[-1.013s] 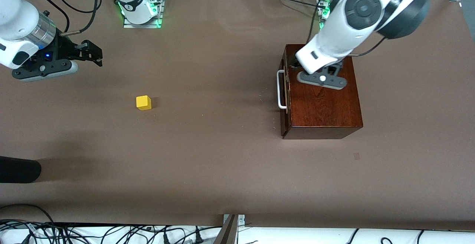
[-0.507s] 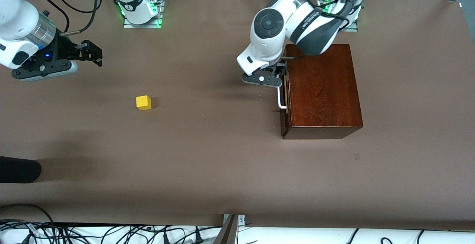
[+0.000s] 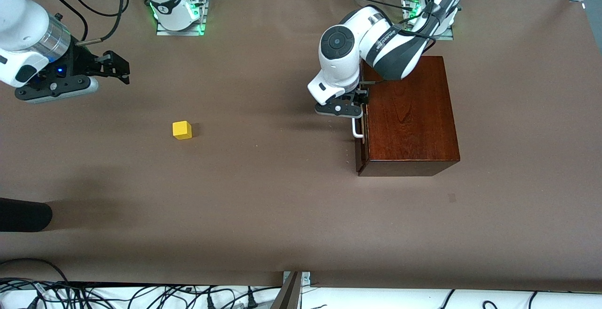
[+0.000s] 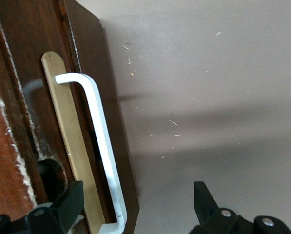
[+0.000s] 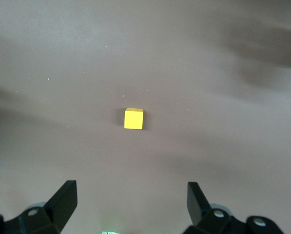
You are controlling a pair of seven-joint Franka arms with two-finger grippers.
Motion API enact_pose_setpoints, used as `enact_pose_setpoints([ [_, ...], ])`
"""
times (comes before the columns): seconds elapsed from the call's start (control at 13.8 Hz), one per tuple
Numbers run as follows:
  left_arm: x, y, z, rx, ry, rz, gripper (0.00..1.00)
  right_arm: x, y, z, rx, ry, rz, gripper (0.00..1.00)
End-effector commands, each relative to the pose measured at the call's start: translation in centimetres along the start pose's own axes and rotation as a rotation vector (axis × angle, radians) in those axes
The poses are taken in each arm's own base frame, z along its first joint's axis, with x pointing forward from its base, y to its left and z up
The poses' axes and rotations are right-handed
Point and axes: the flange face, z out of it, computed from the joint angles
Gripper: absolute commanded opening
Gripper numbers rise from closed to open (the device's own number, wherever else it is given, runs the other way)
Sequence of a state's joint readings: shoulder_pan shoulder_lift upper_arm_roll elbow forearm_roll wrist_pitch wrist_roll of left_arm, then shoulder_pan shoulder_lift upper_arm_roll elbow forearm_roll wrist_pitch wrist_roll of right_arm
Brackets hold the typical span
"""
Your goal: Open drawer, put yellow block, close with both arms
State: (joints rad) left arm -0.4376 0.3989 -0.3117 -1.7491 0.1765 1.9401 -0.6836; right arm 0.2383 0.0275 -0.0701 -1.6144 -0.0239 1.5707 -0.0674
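Left wrist view: left hand (image 4: 135, 204) wide open, straddling white bar handle (image 4: 100, 141) of shut drawer (image 3: 361, 116). Handle's long axis runs toward front camera; drawer front faces right arm's end. Right hand (image 5: 130, 202) spread wide, waiting above bench (image 3: 263, 196); yellow block (image 3: 182, 130) on bench, well apart from box (image 3: 409, 116).

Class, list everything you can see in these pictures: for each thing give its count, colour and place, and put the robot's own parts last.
box: one, dark mahogany, on the table toward the left arm's end.
drawer: one, reddish-brown front, shut in the box.
handle: one, white bar, on the drawer front.
yellow block: one, yellow, on the table toward the right arm's end.
table: one, brown cover.
left gripper: one, black, open, astride the handle.
right gripper: one, black, open, waiting in the air, the block below it.
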Motion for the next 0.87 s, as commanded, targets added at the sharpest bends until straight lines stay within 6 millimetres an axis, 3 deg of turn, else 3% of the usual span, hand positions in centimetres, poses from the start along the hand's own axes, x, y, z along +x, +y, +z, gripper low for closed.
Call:
enact_pose_setpoints([
  [0.0, 0.1, -0.1, 0.6, 0.015, 0.017, -0.014, 1.0, 0.0, -0.1, -0.6, 0.013, 0.003, 0.003, 1.0],
  [0.14, 0.2, 0.6, 2.0, 0.024, 0.024, -0.041, 1.0, -0.1, -0.2, -0.6, 0.013, 0.0, 0.001, 1.0],
  [0.36, 0.3, 0.7, 2.6, 0.067, 0.048, -0.037, 1.0, -0.1, -0.2, -0.7, 0.013, 0.001, 0.001, 1.0],
  [0.58, 1.1, 0.9, 5.3, 0.126, 0.081, -0.028, 1.0, 0.0, -0.4, -0.7, 0.014, 0.003, -0.004, 1.0],
  [0.8, 0.5, 3.2, 6.9, 0.111, 0.095, -0.048, 1.0, 0.1, -0.6, -0.6, 0.014, 0.008, -0.007, 1.0],
])
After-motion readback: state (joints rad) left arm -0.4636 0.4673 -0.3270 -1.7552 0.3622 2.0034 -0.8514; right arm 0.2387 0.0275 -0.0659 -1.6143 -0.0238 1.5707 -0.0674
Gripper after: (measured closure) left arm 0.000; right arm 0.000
